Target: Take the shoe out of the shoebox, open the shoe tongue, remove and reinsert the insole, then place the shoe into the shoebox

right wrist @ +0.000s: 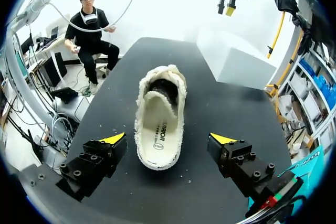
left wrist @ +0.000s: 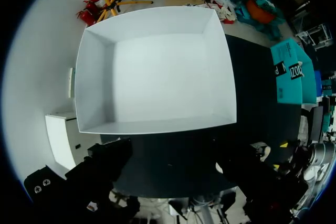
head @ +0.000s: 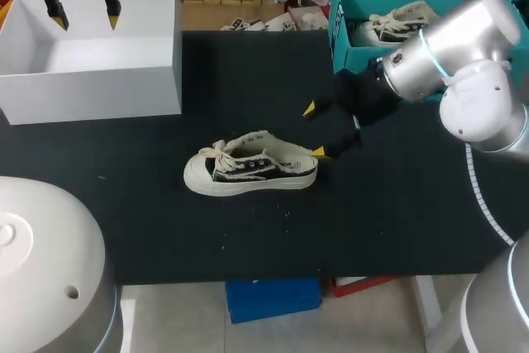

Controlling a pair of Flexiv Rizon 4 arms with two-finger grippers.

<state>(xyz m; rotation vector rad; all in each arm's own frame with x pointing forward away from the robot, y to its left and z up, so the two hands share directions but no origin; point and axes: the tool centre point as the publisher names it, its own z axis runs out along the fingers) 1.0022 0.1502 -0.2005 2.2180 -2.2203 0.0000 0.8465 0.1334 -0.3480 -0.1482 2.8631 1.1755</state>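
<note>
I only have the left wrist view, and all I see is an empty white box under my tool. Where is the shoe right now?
Observer: The shoe stands on its sole near the middle of the black table, outside the white box, toe toward your left.
Operator: Is the right arm holding it?
Observer: No. The right tool is open at the heel, one finger on each side, neither touching.
Operator: Insole in or out?
Observer: In. The right wrist view shows the insole lying inside the shoe.
</note>
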